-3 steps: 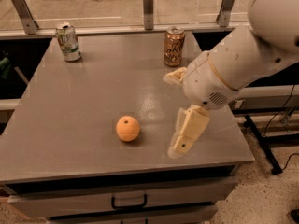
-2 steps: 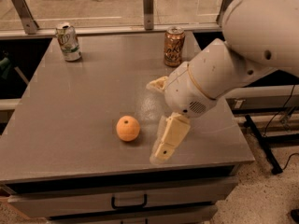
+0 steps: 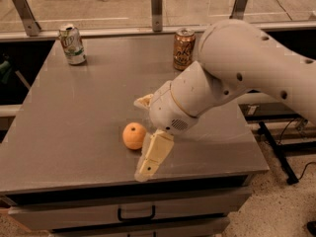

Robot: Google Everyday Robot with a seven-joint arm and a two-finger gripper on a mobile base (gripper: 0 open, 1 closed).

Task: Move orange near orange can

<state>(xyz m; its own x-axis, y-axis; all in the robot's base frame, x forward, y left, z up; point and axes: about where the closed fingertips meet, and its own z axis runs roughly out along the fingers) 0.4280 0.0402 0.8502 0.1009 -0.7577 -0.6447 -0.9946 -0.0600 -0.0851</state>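
The orange (image 3: 132,136) lies on the grey table (image 3: 79,112), front of centre. The orange can (image 3: 183,48) stands upright at the table's back, right of centre, well apart from the orange. My gripper (image 3: 140,139) is open right beside the orange on its right. One cream finger (image 3: 154,155) reaches down toward the table's front edge. The other finger (image 3: 143,101) shows just behind the orange. The orange sits at the mouth of the jaws, not held. My bulky white arm (image 3: 237,68) comes in from the right.
A white-and-green can (image 3: 72,44) stands at the table's back left corner. Metal rail posts (image 3: 156,8) run behind the table. A drawer with a dark handle (image 3: 136,214) sits under the front edge. Cables and a stand leg (image 3: 276,149) lie on the floor at right.
My arm has swung left across the table. The open gripper has moved from well right of the orange to right beside it. The orange and both cans have not moved.
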